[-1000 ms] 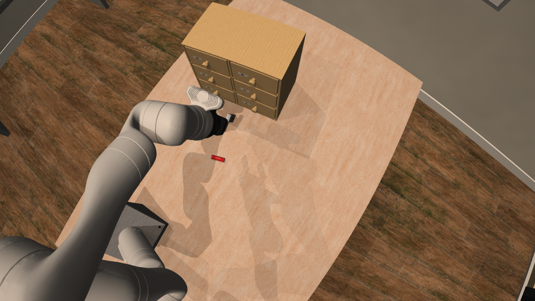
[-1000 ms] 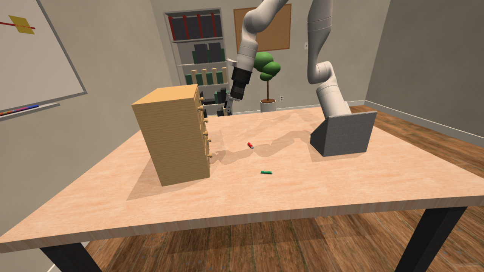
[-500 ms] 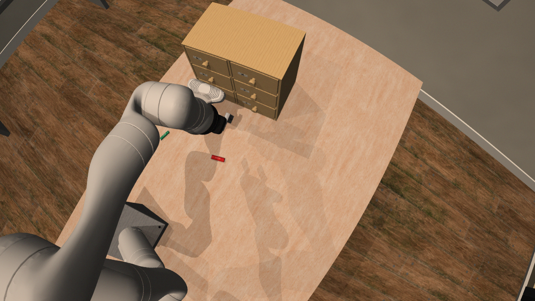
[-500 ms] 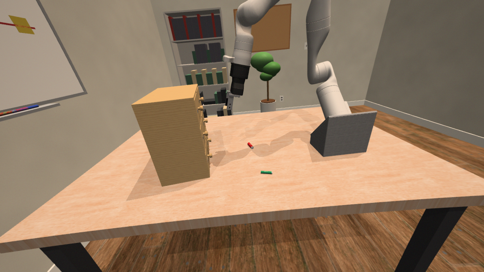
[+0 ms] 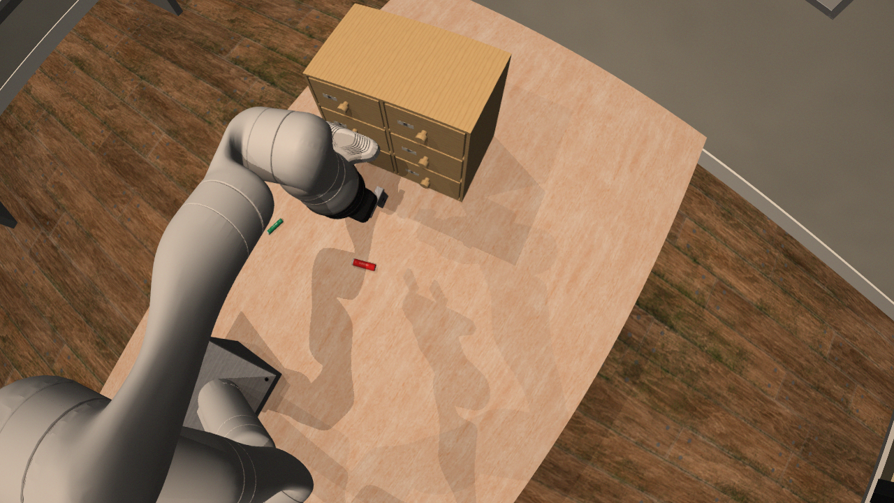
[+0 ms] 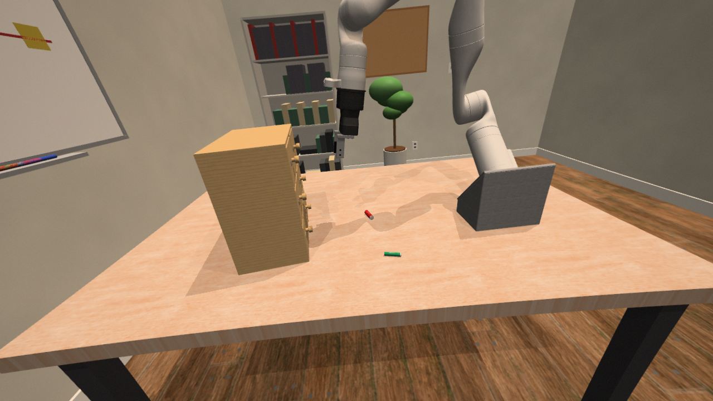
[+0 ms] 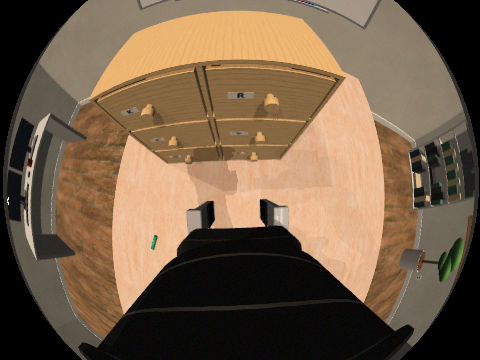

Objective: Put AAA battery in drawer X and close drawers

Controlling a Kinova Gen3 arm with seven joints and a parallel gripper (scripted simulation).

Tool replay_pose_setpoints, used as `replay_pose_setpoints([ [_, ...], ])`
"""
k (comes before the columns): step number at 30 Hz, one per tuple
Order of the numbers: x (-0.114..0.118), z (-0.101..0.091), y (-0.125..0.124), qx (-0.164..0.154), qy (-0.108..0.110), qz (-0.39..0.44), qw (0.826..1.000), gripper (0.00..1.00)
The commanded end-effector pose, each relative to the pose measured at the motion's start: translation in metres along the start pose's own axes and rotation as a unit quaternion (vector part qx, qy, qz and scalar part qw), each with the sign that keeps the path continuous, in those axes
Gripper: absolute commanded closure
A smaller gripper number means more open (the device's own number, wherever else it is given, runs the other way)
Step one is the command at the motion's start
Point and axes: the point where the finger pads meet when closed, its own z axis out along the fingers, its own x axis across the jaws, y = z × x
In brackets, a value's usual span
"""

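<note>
The top view looks down from high up, at a slant. The chest [image 5: 409, 66] [image 6: 254, 204] [image 7: 215, 42] is in the upper middle of its frame, with its top and front showing, and the arm [image 5: 206, 225] [image 6: 352, 64] fills the left side.

The exterior view looks across the table [image 5: 612, 206] [image 6: 423, 294] [image 7: 350, 210] from one edge, a little above it. The chest's side is left of the middle, and the far wall with the bookshelf [image 6: 283, 60] is at the top.

The wrist view is round and wide, and sits close in. It faces the chest's front and looks down at the table, with the gripper [image 5: 382, 197] [image 6: 340, 149] [image 7: 237, 209] at the middle.

All three share the chest and table.
</note>
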Motion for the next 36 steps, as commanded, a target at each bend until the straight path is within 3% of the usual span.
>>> replay_pose_setpoints([
  [1,0.001,-0.002,-0.003,-0.005,0.000,0.002,1.000,0.00],
  [36,0.001,-0.016,0.004,-0.071,0.000,0.002,0.997,0.00],
])
